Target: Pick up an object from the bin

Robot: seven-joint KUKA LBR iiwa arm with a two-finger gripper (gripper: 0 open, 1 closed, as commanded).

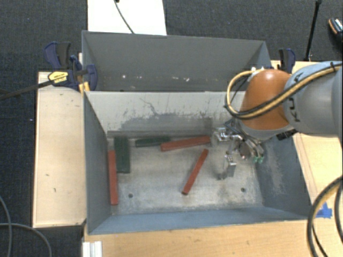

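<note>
A grey metal bin [161,189] seen from above, with a robot arm [319,103] reaching in from the right. The arm's wrist has a rounded orange cover [268,98] with cables [233,92] looped round it. Below the cover the jaws hang low over the right part of the bin floor, above bare metal. From here I cannot tell whether the jaws are open or closed.

The nearest thing to them is a slanted red stick [195,171], near the middle of the floor and just to their left. Its upper end points toward the jaws, and it lies apart from them.

Along the back wall lies a second red stick [185,143], almost level. A dark green stick [151,142] lies at its left end. Farther left, a dark green block [122,154] stands lengthwise near the left wall. A third red stick [113,178] lies along the foot of that wall, just beside the block.
</note>
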